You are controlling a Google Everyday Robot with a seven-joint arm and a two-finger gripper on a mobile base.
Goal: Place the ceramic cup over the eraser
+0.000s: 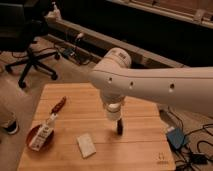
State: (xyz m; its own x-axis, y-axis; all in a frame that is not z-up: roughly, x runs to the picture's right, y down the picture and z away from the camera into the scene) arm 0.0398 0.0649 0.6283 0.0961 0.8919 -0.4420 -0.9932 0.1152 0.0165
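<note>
Ceramic cup (114, 114) | clenched in pincer (113, 107) | hanging just up-left of eraser (119, 128)

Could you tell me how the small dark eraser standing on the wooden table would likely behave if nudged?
The eraser stands upright and narrow, so a sideways nudge would probably tip it. It looks small, so it is likely light and would slide easily on the smooth wooden table. The gripper hangs just above it, so a slight miss could knock it.

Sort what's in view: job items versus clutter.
Job: ceramic cup in the shut pincer beneath the arm's end; eraser just below it.
Lying about: pale block, reddish-brown bowl, red-handled tool, office chair.
</note>
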